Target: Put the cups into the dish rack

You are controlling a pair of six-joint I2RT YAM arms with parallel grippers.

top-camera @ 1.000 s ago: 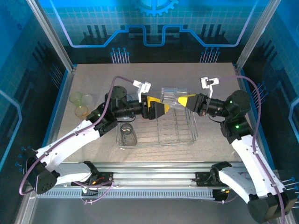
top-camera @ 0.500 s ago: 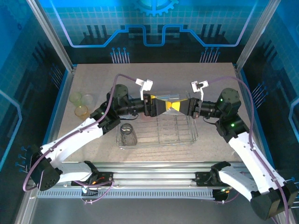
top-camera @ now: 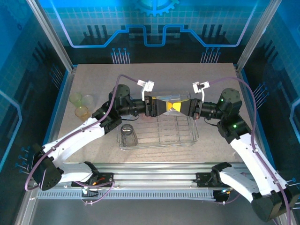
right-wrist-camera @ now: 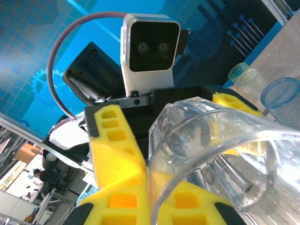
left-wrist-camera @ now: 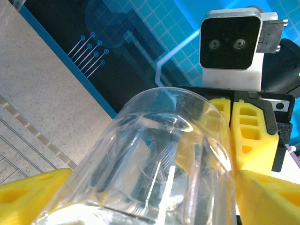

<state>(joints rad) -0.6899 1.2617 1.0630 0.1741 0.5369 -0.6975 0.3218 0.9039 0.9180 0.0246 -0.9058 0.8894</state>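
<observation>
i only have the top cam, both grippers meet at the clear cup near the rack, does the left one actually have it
observer: it looks so in the left wrist view. the left gripper has a yellow finger against each side of the clear cup.
operator: and the right one
observer: in the right wrist view the right gripper looks shut on the cup's wall at the rim, one finger inside and one outside.
operator: which way is the mouth
observer: the open mouth faces the right gripper and the base points toward the left one.
</observation>
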